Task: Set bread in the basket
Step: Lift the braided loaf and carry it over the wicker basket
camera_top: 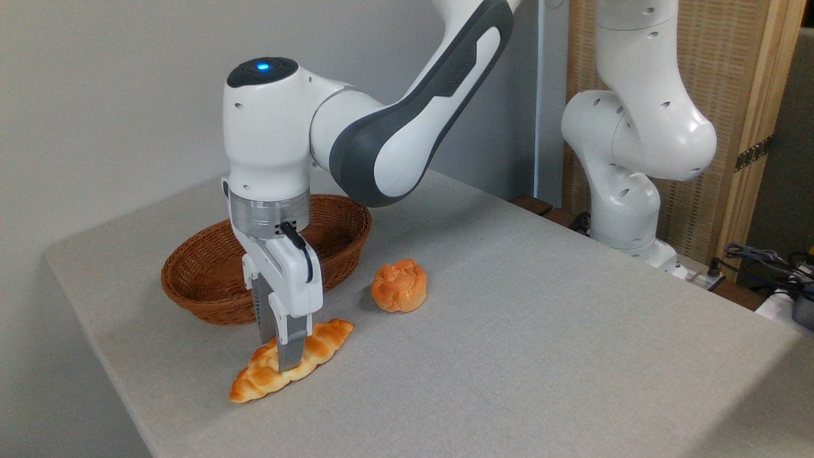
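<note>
The end effector [282, 356] points straight down with its fingers pinched across the middle of the bread [289, 360], which lies on the counter [509, 331] just in front of the basket [210, 280]; the loaf has not left the surface yet. By the look of it this is the grasp step. Next comes a straight lift high enough to clear the thick rim, a short carry back over the basket, then a release, keeping away from the round bun [399, 285] nearby.
</note>
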Motion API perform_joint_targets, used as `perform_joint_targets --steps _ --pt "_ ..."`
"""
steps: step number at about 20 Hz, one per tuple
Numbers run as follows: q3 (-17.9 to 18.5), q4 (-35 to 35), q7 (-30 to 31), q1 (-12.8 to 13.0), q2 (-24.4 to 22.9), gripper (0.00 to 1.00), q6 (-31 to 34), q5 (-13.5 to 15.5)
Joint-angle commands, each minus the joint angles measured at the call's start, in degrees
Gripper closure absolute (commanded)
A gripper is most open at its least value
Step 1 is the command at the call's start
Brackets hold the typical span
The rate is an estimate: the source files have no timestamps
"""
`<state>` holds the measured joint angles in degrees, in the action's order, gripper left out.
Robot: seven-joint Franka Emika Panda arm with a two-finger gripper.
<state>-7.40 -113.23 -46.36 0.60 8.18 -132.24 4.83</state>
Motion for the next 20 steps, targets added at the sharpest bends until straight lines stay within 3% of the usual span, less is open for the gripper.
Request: perform_joint_targets --steps 1,12,15,20 --pt "-0.16 -0.59 -0.93 0.01 -0.36 0.75 -1.09 -0.08" --pt "0.54 5.47 0.21 -0.43 -1.68 0.78 1.72 1.15" --pt "0.63 8.1 0.56 -0.51 -1.94 0.8 4.0 4.48" --pt "-1.03 11.71 9.68 -0.16 -5.45 0.79 13.39 5.02"
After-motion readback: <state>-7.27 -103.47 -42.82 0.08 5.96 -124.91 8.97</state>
